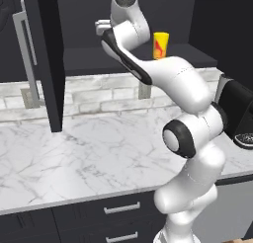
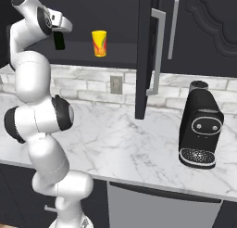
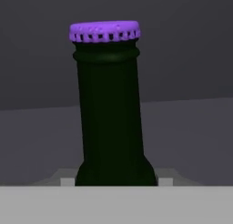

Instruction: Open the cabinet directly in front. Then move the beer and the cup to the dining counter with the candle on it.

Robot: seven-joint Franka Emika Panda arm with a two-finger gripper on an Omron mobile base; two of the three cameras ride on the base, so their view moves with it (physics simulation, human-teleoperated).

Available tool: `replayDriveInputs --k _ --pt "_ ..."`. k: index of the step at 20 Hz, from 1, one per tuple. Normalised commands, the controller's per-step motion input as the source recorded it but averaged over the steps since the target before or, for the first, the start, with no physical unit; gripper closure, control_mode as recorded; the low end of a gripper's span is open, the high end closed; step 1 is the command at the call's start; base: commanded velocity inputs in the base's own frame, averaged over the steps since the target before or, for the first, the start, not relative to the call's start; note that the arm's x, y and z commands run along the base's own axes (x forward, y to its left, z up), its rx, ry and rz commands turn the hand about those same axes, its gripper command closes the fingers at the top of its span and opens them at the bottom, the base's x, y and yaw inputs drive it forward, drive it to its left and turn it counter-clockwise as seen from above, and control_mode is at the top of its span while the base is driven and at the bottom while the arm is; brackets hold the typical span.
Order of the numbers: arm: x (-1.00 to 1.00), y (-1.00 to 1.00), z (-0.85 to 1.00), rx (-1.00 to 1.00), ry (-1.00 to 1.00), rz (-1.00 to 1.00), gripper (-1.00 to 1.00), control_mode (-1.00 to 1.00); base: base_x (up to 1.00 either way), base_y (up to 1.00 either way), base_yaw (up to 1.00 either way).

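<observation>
Standing upright on the open cabinet (image 2: 203,18) shelf, the beer (image 3: 111,109) sits between the pincer (image 2: 59,40) tips (whether they clamp it, I cannot tell). Glass looks smooth, slippery, breakable, so hold the body firmly. The cup (image 1: 160,45) waits nearby.

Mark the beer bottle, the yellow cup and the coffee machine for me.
beer bottle (image 3: 109,118), hand view, on its dark neck below the purple cap.
yellow cup (image 2: 99,43), right base view, mid side wall.
coffee machine (image 2: 201,129), right base view, front face.

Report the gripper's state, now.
Gripper: closed on the dark glass beer bottle with the purple cap, its tips against the bottle's sides.
</observation>
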Motion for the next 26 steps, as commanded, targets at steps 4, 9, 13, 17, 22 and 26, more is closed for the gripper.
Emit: replayDriveInputs --k 4,9,13,17,22,26 --pt "-1.00 -0.21 -0.03 0.00 -0.18 0.00 1.00 -1.00 0.00 0.00 0.00" --pt "-1.00 -0.36 -0.15 0.00 -0.17 0.00 1.00 -1.00 0.00 0.00 0.00" --pt "-1.00 -0.53 -0.17 0.01 -0.09 0.01 1.00 -1.00 0.00 0.00 0.00" --pt "-1.00 -0.69 -0.18 0.05 -0.06 0.00 1.00 -1.00 0.00 0.00 0.00" --pt "-1.00 -0.47 -0.53 0.01 0.02 0.00 1.00 -1.00 0.00 0.00 0.00" --pt "-1.00 -0.10 -0.98 -0.03 0.09 0.05 1.00 -1.00 0.00 0.00 0.00"
